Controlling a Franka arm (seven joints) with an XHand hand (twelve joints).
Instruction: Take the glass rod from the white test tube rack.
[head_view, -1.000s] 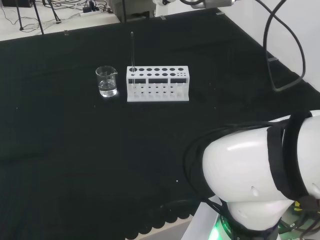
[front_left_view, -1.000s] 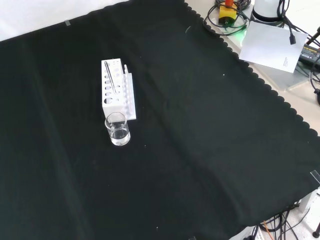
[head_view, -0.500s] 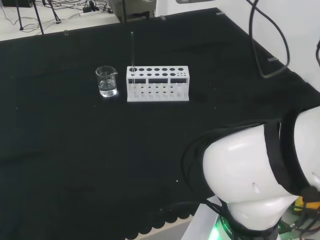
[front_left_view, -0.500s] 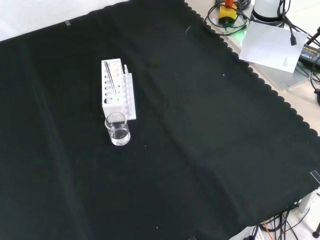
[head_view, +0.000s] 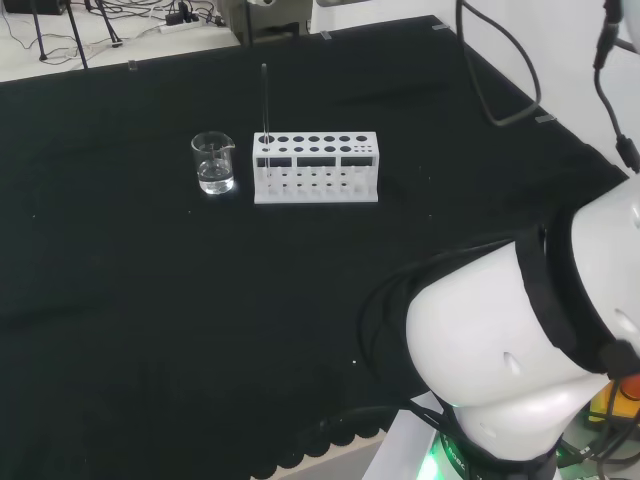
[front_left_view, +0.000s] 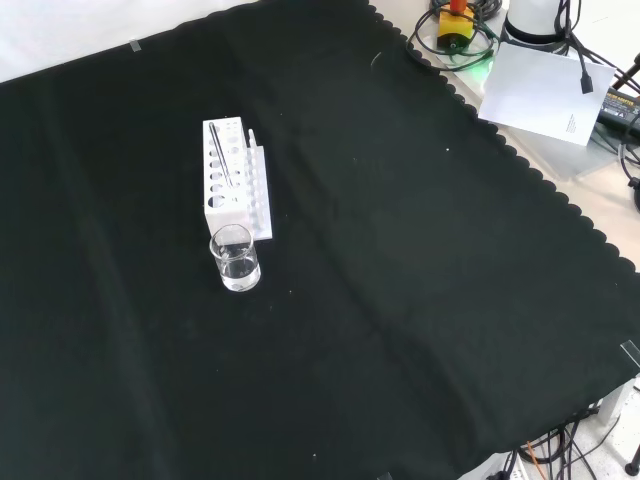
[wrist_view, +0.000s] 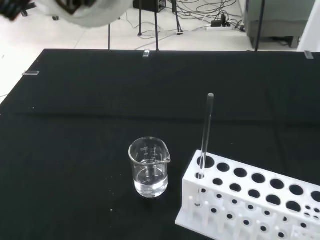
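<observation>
Glass rod (wrist_view: 205, 135): standing upright in an end hole of the rack, the end closest to the beaker. Nothing's touching it and it pokes up well above the rack top.
Fingers: honestly can't tell if they're apart or together. There's a blurry white bit of the hand (wrist_view: 75, 11) in the wrist view and that's it, well apart from the rod.
Rack (head_view: 316, 166): white test tube rack with rows of round holes, sitting flat on the tabletop. Every other hole looks bare.
Beaker (front_left_view: 235, 258): small clear one, just beside the rack's rod end but not touching it, with a little clear liquid in the bottom.
Tabletop (front_left_view: 400, 260): covered in black cloth with a scalloped edge.
Arm (head_view: 520, 350): big white links at the right of the head view, well away from the rack.
</observation>
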